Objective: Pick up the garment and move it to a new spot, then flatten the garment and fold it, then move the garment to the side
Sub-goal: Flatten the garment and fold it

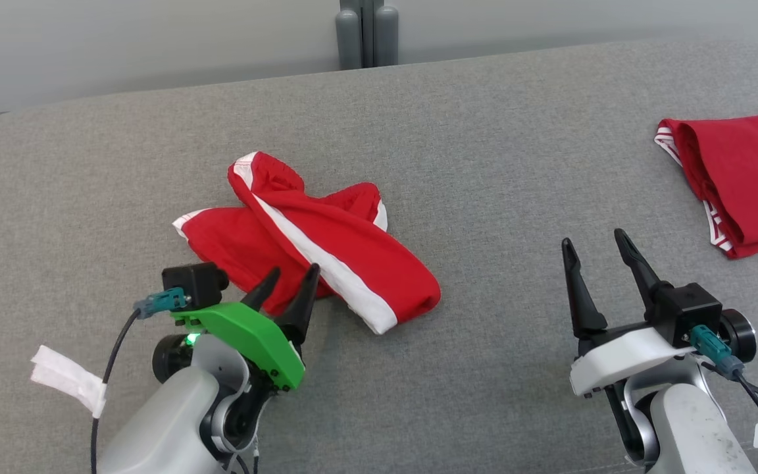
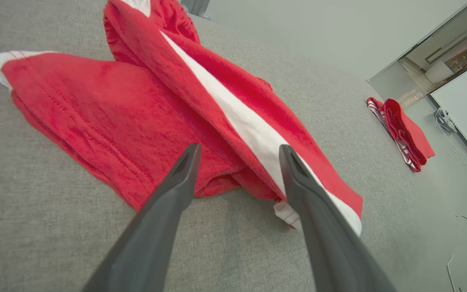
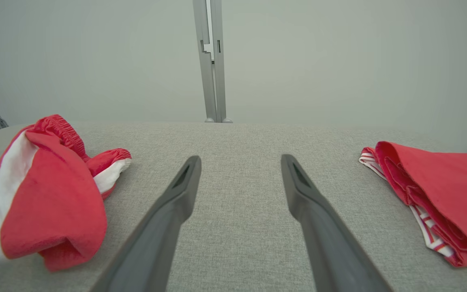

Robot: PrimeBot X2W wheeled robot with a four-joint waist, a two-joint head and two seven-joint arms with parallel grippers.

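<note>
Garment [image 1: 326,243]: red shorts w/ white side stripe, crumpled, legs crossed over each other.

Head view: it lies left of centre on the grey fabric-topped table [image 1: 484,118], nearer the far edge than the near one. My left gripper [image 1: 293,271] has its tips at the near hem, jaws spread, nothing pinched. My right gripper [image 1: 593,240] is over bare top toward the near-right corner, well apart from the shorts, jaws spread, empty. A folded red cloth [image 1: 741,178] sits at the right edge.

Left wrist view: left gripper [image 2: 238,149] fingers are apart, with the bunched hem just beyond the tips and the white stripe running by one finger. The table [image 2: 35,202] is bare on the near side. The folded red cloth [image 2: 403,129] is far off.

Right wrist view: right gripper [image 3: 240,159] jaws are wide over bare table [image 3: 241,138]. Garment [image 3: 47,202] is off to one side, the folded red cloth [image 3: 436,194] to the other.

Judgement: not flat yet, so flattening is still to do.

Risks:
- Layers overlap, so a pinch at this hem prob. takes two plies and drags the whole bundle instead of spreading it.
- Tips are low on a soft top and could dig in or snag the cover.
- Crossed legs may twist tighter if pulled from one corner only.
- A sideways move toward the right edge could shove the folded cloth.

Containers: nothing here holds anything. Both cloths lie straight on the table top.
</note>
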